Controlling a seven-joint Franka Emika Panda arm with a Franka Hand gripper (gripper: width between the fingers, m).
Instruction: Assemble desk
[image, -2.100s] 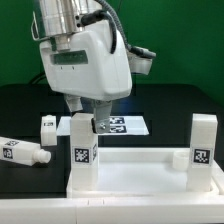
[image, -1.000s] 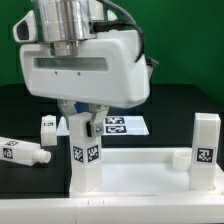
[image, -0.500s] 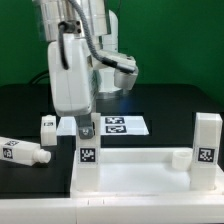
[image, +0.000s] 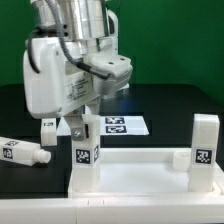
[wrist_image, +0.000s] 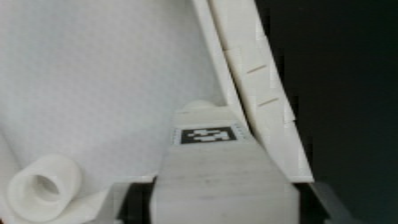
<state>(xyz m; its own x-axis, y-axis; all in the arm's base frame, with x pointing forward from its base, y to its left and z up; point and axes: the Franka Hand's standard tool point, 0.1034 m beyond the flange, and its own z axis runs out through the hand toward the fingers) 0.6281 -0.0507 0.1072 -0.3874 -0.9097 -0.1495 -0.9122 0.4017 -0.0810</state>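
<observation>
Halfway, I'd judge: my hand (image: 86, 124) is clamped on the left leg (image: 87, 158), upright in the tabletop (image: 140, 178); the right leg (image: 203, 148) stands too. One loose leg (image: 22, 152) lies left on the counter (image: 170, 105), another leg (image: 48, 128) just beyond it.

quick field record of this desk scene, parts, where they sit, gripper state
gripper: closed on top of left leg
left leg: upright on tabletop corner, exterior view's left
right leg: upright on tabletop corner, exterior view's right
loose leg: lying on table beside tabletop
fourth leg: on table behind loose leg
marker board: flat behind tabletop
</observation>
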